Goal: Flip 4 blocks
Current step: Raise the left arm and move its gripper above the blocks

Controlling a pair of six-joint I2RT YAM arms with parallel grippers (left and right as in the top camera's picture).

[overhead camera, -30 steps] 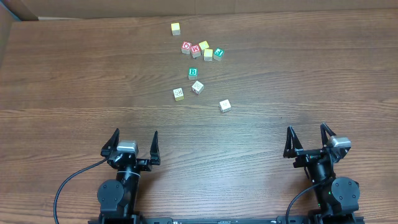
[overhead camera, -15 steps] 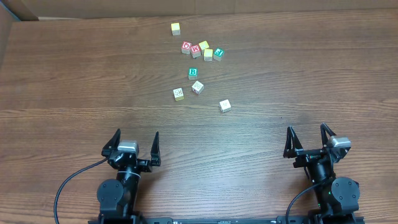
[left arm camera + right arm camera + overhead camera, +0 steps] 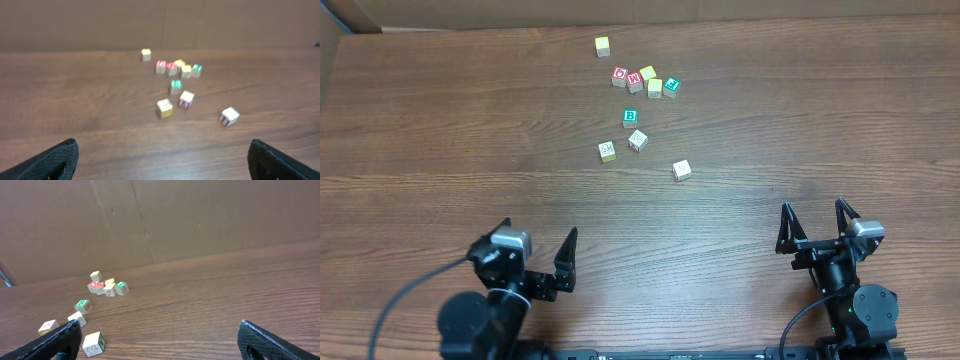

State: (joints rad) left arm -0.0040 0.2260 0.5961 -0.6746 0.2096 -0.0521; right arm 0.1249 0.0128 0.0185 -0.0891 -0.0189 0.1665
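Wooden table (image 3: 440,120) seen from above; at its near edge the left gripper (image 3: 525,240) and right gripper (image 3: 812,215) both stand with jaws spread wide, holding nothing, well apart from the cubes; the four blocks to flip lie loose mid-table: green "B" block (image 3: 630,118) farthest, red-marked block (image 3: 637,140) just nearer, cream block (image 3: 607,151) to its left, white block (image 3: 682,170) to the right. Likely risk: the far cluster (image 3: 645,80) sits near the "B" block, so a reach could take or knock the wrong cube; left wrist view is blurred; pale face marks unreadable.
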